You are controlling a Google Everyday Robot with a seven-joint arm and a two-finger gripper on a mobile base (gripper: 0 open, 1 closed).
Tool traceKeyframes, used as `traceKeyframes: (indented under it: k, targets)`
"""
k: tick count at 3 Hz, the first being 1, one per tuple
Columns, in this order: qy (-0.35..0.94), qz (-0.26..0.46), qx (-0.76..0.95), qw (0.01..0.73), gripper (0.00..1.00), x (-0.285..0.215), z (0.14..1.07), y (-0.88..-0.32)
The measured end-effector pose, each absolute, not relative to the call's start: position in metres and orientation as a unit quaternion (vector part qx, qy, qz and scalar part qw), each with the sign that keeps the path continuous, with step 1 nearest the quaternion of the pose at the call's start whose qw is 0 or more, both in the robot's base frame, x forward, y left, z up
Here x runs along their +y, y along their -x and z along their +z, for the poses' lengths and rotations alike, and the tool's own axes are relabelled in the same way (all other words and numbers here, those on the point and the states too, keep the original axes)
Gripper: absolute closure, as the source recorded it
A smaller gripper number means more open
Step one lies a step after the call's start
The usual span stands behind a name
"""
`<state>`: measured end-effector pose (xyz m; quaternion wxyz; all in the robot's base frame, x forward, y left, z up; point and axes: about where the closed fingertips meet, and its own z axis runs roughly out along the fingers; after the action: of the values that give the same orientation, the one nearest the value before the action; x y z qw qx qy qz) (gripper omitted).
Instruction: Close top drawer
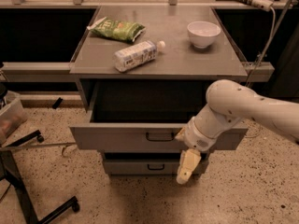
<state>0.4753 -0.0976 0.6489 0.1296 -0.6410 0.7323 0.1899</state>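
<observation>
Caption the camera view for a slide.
Top drawer stands open; the gripper hangs just below its front, near the handle; bag, bottle and bowl on the cabinet top.

Cabinet top (pixel 177 55) bears green bag (pixel 117 29), bottle (pixel 138 55), white bowl (pixel 203 33); pincer (pixel 184 172) hangs below front

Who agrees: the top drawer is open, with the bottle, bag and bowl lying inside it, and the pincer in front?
Not inside: the camera view shows the bottle, bag and bowl on the cabinet top. The top drawer is open, and the pincer hangs in front.
</observation>
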Motion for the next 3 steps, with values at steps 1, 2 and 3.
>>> traceKeyframes:
  k: [1, 2, 3]
  targets:
    - [0.648, 0.179, 0.729, 0.134, 0.0, -0.088, 0.654, -0.505]
    - [0.659, 0.162, 0.722, 0.137, 0.0, -0.071, 0.661, -0.537]
    - [0.663, 0.16, 0.718, 0.141, 0.0, -0.065, 0.665, -0.542]
